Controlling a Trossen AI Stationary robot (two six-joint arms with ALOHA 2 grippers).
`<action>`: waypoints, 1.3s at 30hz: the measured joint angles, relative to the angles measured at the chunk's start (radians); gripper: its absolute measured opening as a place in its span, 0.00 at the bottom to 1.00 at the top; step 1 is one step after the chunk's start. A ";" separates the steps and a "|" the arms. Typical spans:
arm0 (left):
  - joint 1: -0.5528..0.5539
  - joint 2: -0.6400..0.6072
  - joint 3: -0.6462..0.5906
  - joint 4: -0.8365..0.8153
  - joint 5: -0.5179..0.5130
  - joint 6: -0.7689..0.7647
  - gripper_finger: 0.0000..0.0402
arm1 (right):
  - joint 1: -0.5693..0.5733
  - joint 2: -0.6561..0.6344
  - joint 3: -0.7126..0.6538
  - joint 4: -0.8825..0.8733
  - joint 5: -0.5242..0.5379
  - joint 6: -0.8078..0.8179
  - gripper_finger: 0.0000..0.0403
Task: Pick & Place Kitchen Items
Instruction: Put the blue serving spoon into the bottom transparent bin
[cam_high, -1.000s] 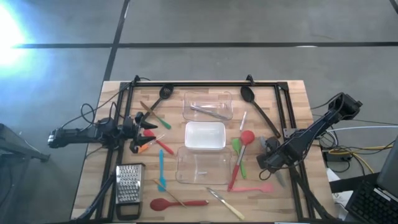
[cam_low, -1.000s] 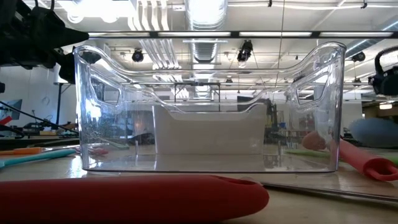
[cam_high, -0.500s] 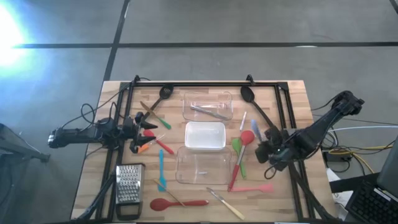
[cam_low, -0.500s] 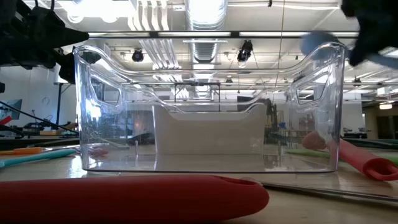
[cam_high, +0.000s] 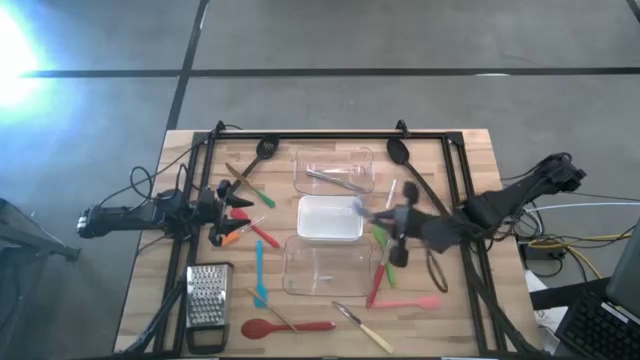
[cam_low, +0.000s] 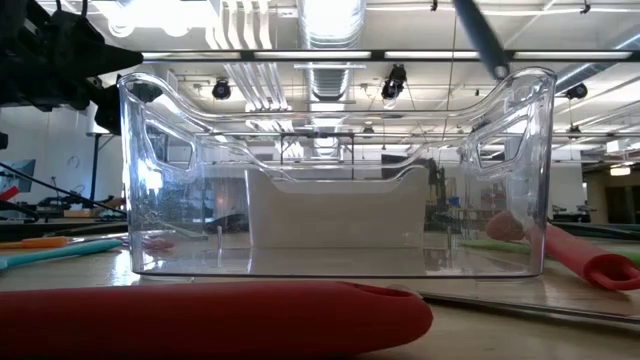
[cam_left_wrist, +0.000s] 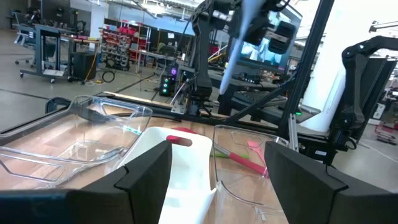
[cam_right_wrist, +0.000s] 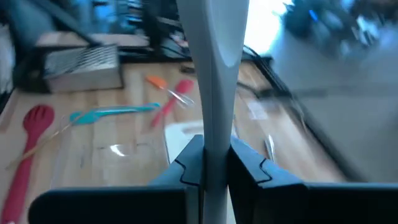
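Since the earlier frame, the right gripper (cam_high: 400, 222) has swung leftward off the table's right edge, now above the red spoon (cam_high: 390, 245), just right of the white tub (cam_high: 330, 219). Left gripper (cam_high: 228, 212) waits at the left side among small utensils, fingers spread wide. The right gripper's fingers are clamped on a pale blue-grey utensil (cam_right_wrist: 212, 68), handle downward. Judgement: centre over a tub before lowering, release low to avoid bouncing off the rim.
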 joint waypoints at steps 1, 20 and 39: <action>0.000 0.000 0.000 0.000 0.000 0.000 0.65 | -0.013 0.023 0.007 0.030 -0.029 -0.063 0.08; 0.000 0.000 0.000 0.000 0.000 0.000 0.65 | -0.153 0.465 0.266 0.140 -0.355 -0.051 0.08; 0.000 0.002 0.000 -0.001 0.000 0.000 0.65 | -0.159 0.586 0.183 0.123 -0.376 -0.024 0.08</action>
